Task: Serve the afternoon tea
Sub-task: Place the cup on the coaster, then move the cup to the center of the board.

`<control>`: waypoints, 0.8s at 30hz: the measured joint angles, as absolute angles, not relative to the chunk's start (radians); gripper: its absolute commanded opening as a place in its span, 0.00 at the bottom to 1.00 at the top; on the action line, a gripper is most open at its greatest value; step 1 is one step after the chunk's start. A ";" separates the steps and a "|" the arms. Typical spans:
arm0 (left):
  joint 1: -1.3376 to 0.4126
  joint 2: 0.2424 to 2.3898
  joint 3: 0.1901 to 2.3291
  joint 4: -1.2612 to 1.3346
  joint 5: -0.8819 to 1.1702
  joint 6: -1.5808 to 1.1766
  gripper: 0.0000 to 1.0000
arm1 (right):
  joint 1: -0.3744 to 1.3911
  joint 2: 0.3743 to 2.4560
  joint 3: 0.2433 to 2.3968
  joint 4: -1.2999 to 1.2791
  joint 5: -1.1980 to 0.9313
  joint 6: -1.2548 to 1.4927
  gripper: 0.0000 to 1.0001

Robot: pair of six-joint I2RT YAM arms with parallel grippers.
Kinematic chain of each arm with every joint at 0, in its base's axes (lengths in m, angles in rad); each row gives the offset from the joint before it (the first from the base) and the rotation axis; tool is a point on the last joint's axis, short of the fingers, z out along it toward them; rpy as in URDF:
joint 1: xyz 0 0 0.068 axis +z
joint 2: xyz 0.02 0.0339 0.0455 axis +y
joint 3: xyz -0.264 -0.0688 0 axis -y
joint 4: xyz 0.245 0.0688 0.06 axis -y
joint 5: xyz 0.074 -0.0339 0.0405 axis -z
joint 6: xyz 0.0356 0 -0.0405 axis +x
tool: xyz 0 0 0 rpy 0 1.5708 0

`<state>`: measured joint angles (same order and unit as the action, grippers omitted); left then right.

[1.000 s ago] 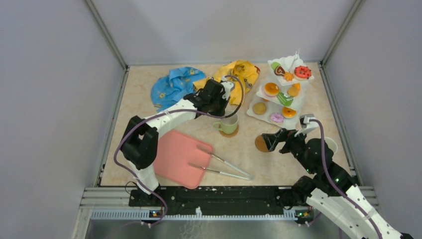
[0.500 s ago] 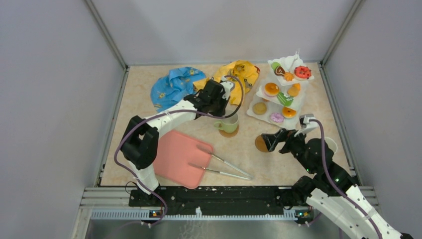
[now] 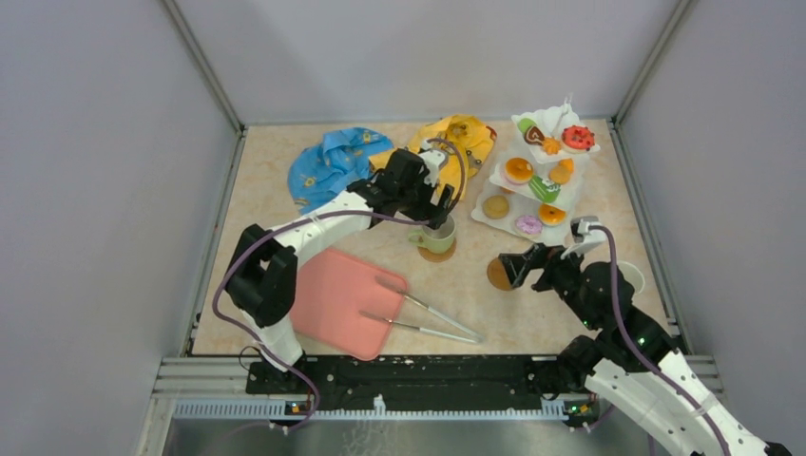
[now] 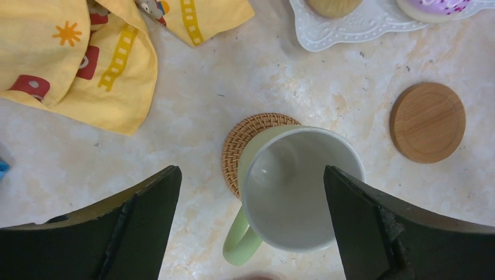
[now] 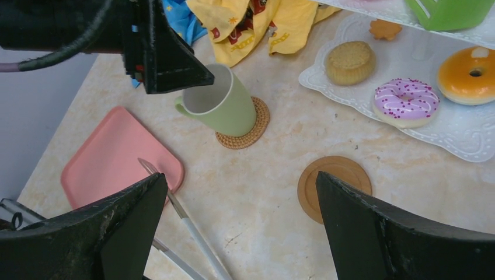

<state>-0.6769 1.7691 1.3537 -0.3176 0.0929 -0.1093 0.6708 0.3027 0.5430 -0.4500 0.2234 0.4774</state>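
The pale green ceramic mug (image 4: 300, 186) sits on a round woven coaster (image 4: 245, 140) directly beneath the left end effector (image 4: 250, 172) — fingers spread wide, seemingly clear of its rim.

A pale green mug (image 4: 297, 186) is seen upright and empty on a round woven coaster (image 4: 242, 140). In the left wrist view its handle is turned to 7 o'clock. A smooth wooden coaster (image 3: 496, 275) is laid bare on the bench (image 3: 266, 190) at 4 o'clock from the mug. A white three-tier stand (image 5: 467, 149) is set at 2 o'clock. A purple donut (image 5: 407, 100), an orange donut (image 5: 470, 67) and a round biscuit (image 5: 349, 61) are carried on its lowest tier, a red donut (image 3: 577, 138) on top. A white mug (image 3: 635, 277) is partly hidden at 3 o'clock from the wooden coaster.
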 measured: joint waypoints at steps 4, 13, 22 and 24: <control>-0.677 1.720 1.354 -0.318 0.100 -0.114 0.99 | 0.671 0.360 0.543 -0.455 0.245 0.482 0.99; -0.677 1.485 1.293 -0.262 0.093 -0.134 0.99 | 0.671 0.503 0.583 -0.564 0.420 0.615 0.99; -0.672 1.260 1.104 -0.300 0.112 -0.176 0.99 | 0.671 0.967 0.936 -0.983 0.667 1.029 0.99; -0.671 1.199 1.045 -0.327 0.122 -0.184 0.99 | 0.671 1.069 0.992 -1.105 0.710 1.143 0.99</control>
